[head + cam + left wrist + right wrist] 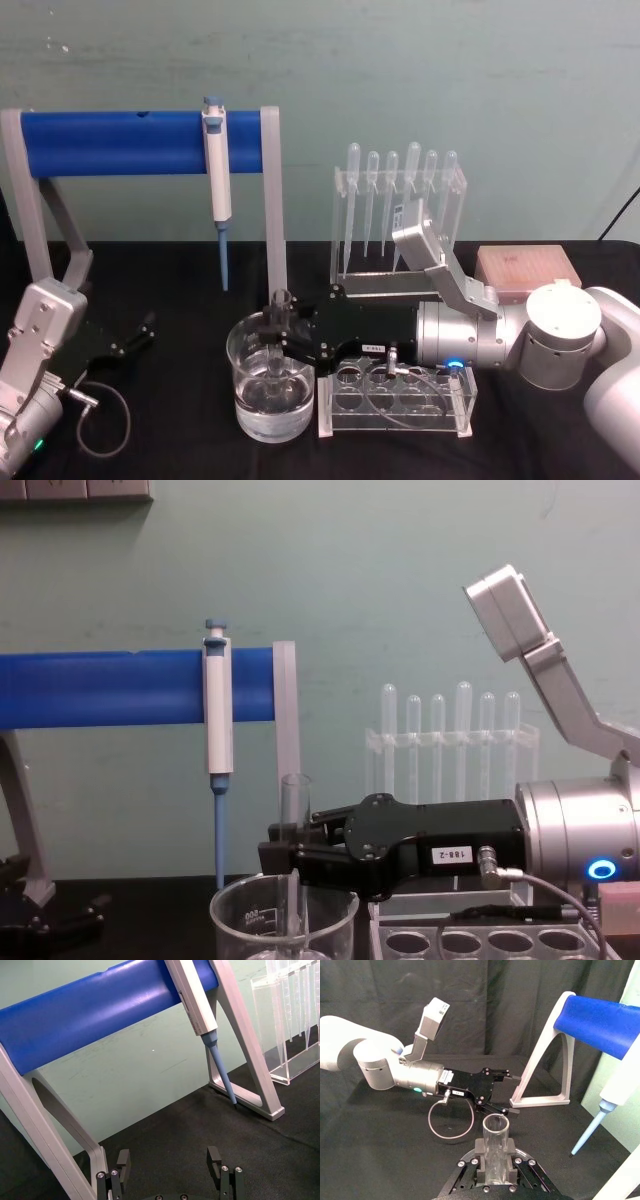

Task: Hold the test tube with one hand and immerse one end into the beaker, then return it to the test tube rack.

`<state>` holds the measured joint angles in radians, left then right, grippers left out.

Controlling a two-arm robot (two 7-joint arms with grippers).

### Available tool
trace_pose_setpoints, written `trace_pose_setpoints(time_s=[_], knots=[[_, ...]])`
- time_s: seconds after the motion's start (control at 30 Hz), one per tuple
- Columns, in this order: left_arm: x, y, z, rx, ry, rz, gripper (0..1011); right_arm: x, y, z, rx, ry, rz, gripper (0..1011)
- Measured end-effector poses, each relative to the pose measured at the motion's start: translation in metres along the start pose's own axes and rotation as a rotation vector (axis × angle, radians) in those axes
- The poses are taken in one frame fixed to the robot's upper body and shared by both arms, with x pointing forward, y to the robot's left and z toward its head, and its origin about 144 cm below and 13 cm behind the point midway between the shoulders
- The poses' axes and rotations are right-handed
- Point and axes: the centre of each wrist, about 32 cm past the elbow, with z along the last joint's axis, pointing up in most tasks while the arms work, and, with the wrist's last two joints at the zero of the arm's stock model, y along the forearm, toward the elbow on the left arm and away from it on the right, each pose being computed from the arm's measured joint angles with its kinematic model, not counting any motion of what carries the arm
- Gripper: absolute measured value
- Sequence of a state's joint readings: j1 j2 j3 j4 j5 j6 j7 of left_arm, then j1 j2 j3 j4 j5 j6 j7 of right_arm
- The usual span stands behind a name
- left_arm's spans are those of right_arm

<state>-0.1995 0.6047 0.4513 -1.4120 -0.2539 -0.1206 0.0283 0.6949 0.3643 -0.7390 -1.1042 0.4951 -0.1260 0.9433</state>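
**Surface:** bench (180,290) covered in black cloth, running the full width. **Room:** pale green wall (420,70) directly behind the bench.

**Far left:** stand (110,142) with a blue horizontal bar on grey legs. A white-and-blue micropipette (217,170) hangs from the bar, tip down.

**Far centre:** clear holder (345,225) with a row of thin bulb-topped plastic pipettes (390,200), upright.

**Far right:** pinkish flat box (525,268).

**Near centre:** beaker (245,385), clear glass, holding clear liquid in its lower part. Just to its right is the test tube rack (395,418), clear acrylic with round holes.

**Test tube** (294,805): upright, with the open rim on top and the lower end down inside the beaker. Whether it reaches the liquid cannot be told.

**Right end effector** (283,338): reaches in from the right over the rack, level with the bench, pinching the test tube at mid-length above the beaker.

**Left end effector** (169,1162): at the near left, low over the black cloth. Its fingers (123,1159) are spread apart with nothing between them. A thin cable (105,420) loops beside its wrist.
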Motion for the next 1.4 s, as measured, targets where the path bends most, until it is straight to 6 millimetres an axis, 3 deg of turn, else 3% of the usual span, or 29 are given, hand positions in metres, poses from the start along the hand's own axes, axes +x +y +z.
trace_pose_setpoints(time_s=[1.4], knots=[[0.0,0.0,0.0,0.0,0.0,0.0,1000,0.0,0.0,0.0,0.0,0.0,0.0,225]])
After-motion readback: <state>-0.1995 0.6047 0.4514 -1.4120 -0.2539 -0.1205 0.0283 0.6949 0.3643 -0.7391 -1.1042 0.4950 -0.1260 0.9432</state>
